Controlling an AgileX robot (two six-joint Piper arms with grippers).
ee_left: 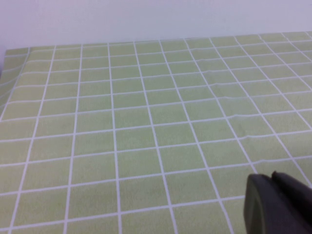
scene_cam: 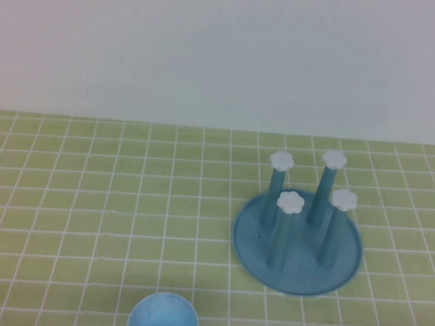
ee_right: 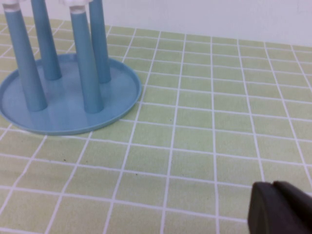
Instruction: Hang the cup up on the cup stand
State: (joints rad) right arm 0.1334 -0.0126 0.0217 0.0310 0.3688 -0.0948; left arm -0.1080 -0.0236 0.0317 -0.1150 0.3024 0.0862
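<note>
While neither of my arms shows in the high view, the small light blue plastic tumbler [scene_cam: 163,322] stands open side up at the bottom edge of that frame, a little left of centre, on the green tablecloth with white grid lines [scene_cam: 80,194]. Its lower part is cut off by the frame edge, and I am not holding it

Well apart from it, in the right half of the high view, sits the round blue plastic cup stand [scene_cam: 297,243], its dish base flat on the cloth with four upright blue posts rising from it, each topped with a white flower-shaped cap. No cup hangs on any post. A plain pale wall [scene_cam: 231,46] fills the upper part of the frame behind the table

From my right wrist camera the stand [ee_right: 68,105] lies in the upper left of the frame, the post tops cut off by the edge. My right gripper [ee_right: 280,209] shows only as a dark shape in the lower right corner, hovering over bare cloth, away from the stand

From my left wrist camera only the gridded cloth [ee_left: 146,122] and a strip of wall appear, with my left gripper [ee_left: 278,204] as a dark shape in the lower right corner. Both sets of fingers are closed; nothing shows in either grip
</note>
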